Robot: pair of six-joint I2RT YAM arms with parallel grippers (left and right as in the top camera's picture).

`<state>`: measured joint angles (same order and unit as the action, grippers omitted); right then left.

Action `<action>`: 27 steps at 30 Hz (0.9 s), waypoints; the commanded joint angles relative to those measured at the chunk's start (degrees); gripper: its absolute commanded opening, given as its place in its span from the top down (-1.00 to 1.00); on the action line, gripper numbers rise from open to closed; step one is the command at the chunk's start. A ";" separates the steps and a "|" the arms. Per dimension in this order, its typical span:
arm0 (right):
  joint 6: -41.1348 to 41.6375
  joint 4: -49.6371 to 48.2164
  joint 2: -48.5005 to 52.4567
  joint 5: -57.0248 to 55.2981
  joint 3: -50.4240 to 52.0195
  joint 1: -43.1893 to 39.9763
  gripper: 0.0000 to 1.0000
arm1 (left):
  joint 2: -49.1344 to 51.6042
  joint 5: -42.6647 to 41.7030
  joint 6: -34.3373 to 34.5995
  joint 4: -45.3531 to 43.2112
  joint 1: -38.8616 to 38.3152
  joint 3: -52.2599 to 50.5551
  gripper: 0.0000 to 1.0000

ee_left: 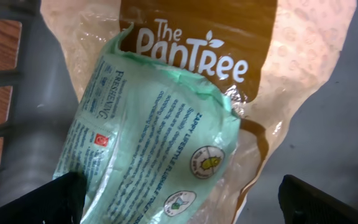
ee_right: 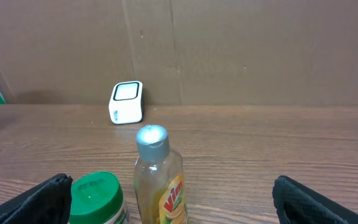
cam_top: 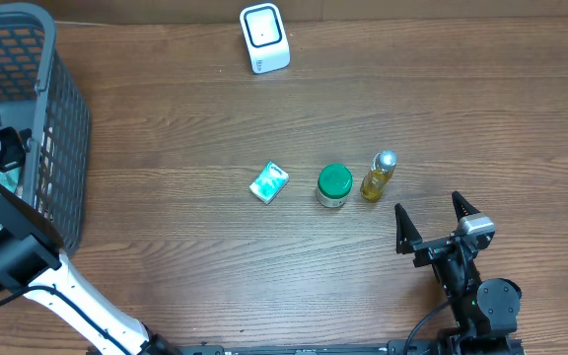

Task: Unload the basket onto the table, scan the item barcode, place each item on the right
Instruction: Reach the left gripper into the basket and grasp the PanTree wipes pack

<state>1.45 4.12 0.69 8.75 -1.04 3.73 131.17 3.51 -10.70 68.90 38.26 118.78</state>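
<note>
Nothing is in front of the scanner (cam_top: 264,37) right now; it stands alone at the far edge of the worktop (cam_top: 166,247), so I'd judge the scan itself is not yet done for this item. Your left arm is down inside the basket (cam_top: 62,118), and the wrist view looks straight onto a green pouch (ee_left: 154,143) lying tilted across a tan PanTree bag (ee_left: 197,37). That pouch looks like the one to go for.

Your left fingers (ee_left: 36,202) are spread wide, one tip at each lower corner of that view, straddling the pouch and pinching nothing. The left tip overlaps the pouch's corner, but I can't tell if it touches.

Out on the worktop sit a small green packet (cam_top: 269,183), a green-lidded jar (cam_top: 333,184) and a yellow bottle (cam_top: 379,177) in a row; whether they've been scanned I can't say.

Your right fingers (cam_top: 402,227) are spread wide too, empty, parked just beside the bottle.

What's left is to grip, lift, show the barcode.
</note>
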 commanded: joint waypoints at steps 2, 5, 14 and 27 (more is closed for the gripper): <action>0.07 -0.20 -0.28 -0.11 0.57 -0.44 -1.00 | 0.81 -5.22 -0.39 -0.20 -0.31 0.26 -0.78; 0.07 -0.20 -0.28 -0.11 0.57 -0.44 -1.00 | 0.00 -5.07 -0.42 -0.17 -0.94 0.37 -0.67; 0.07 -0.22 -0.31 -0.09 0.57 -0.44 -1.00 | -1.97 -4.59 -0.02 -0.24 -2.40 2.25 -0.99; 0.07 -0.20 -0.31 -0.11 0.57 -0.44 -1.00 | -1.88 -6.73 -4.35 -3.23 0.22 2.23 -0.99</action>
<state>1.50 4.14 0.69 8.75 -1.04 3.73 131.17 -1.02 -11.46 65.93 37.34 119.55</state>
